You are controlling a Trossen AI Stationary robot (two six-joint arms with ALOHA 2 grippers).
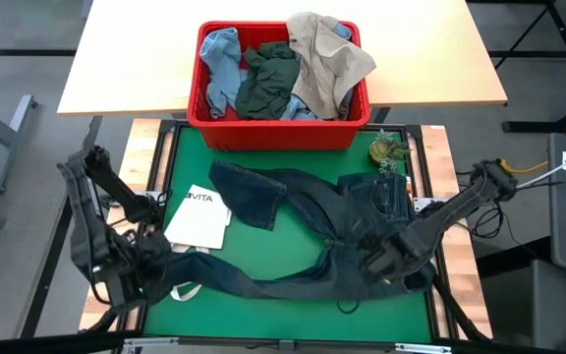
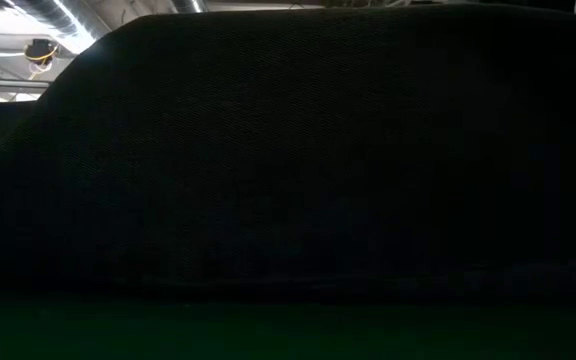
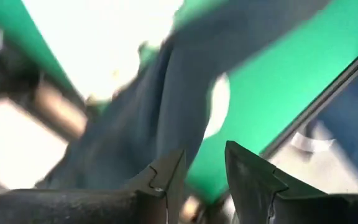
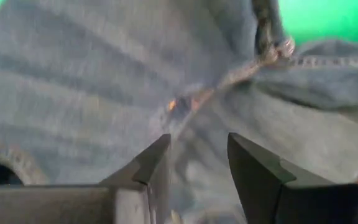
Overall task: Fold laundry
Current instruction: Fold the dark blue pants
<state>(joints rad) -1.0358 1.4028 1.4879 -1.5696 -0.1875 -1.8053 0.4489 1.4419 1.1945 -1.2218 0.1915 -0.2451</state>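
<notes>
While navy jeans (image 1: 322,231) sprawl across green mat (image 1: 263,315) below red bin (image 1: 278,133), left gripper (image 1: 153,264) fingers apart at trouser-leg end near mat's left edge; right gripper (image 1: 379,264) fingers apart over waistband.

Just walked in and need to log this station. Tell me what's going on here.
A two-armed robot is folding laundry. The dark navy jeans lie spread on the green table. The right gripper is open just over the denim near the waistband, and the left gripper is open by a leg end at the table's left front corner, beside a white tote bag. More garments wait in the red bin behind: light blue, dark green and beige pieces.
</notes>
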